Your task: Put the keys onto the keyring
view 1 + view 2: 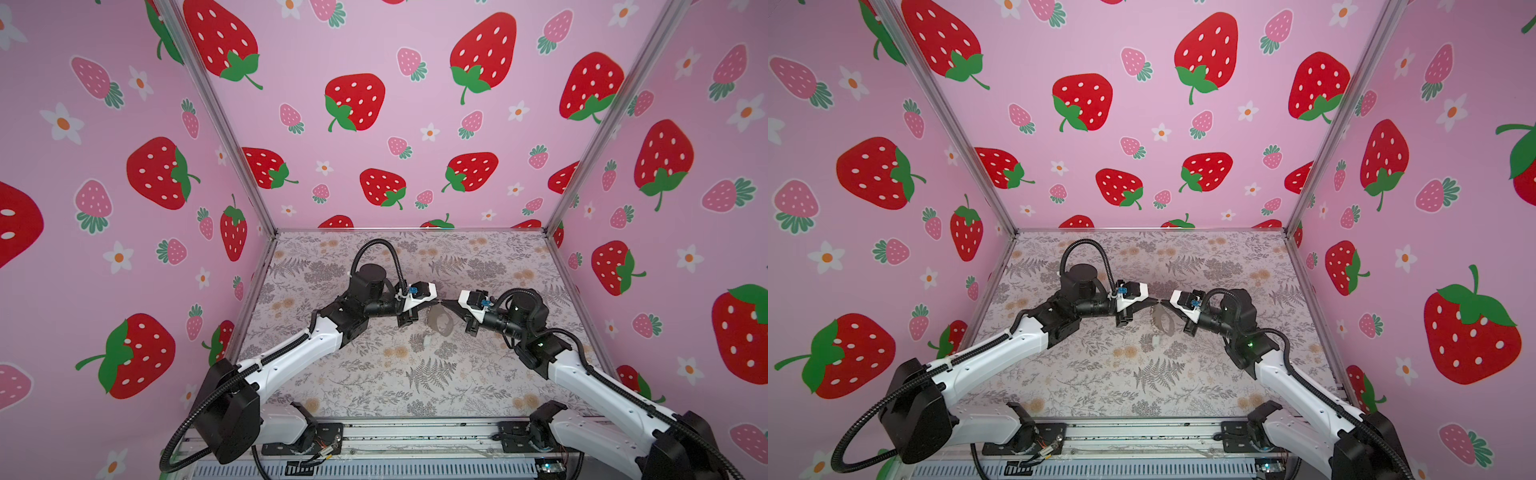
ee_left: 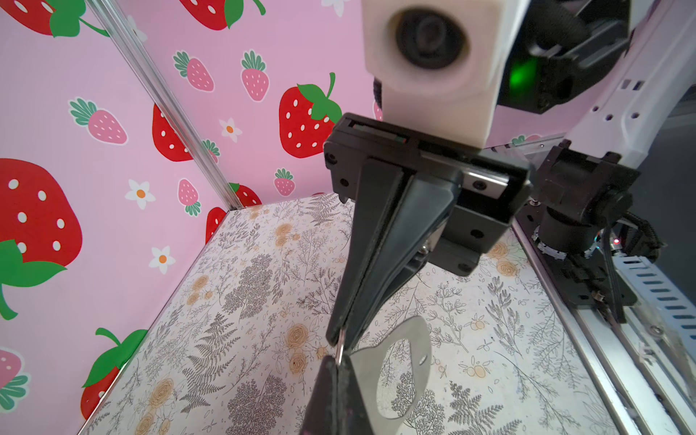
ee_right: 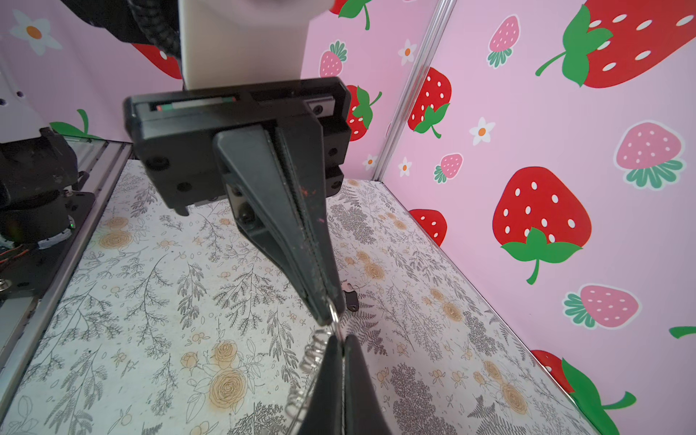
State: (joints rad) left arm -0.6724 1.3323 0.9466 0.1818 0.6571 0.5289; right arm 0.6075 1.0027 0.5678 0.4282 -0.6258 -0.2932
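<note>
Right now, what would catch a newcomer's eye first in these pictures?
The left pincer and right pincer meet tip to tip over mid-table, both pinching one ring of the grey keyring, which hangs below. Around them stand pink walls covered in big red strawberries. A small key lies on the table.

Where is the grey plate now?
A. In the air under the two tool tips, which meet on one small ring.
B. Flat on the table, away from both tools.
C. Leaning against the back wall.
A: the plate hangs clear of the table from a small ring that the left tool and right tool both pinch, tip to tip.
</note>
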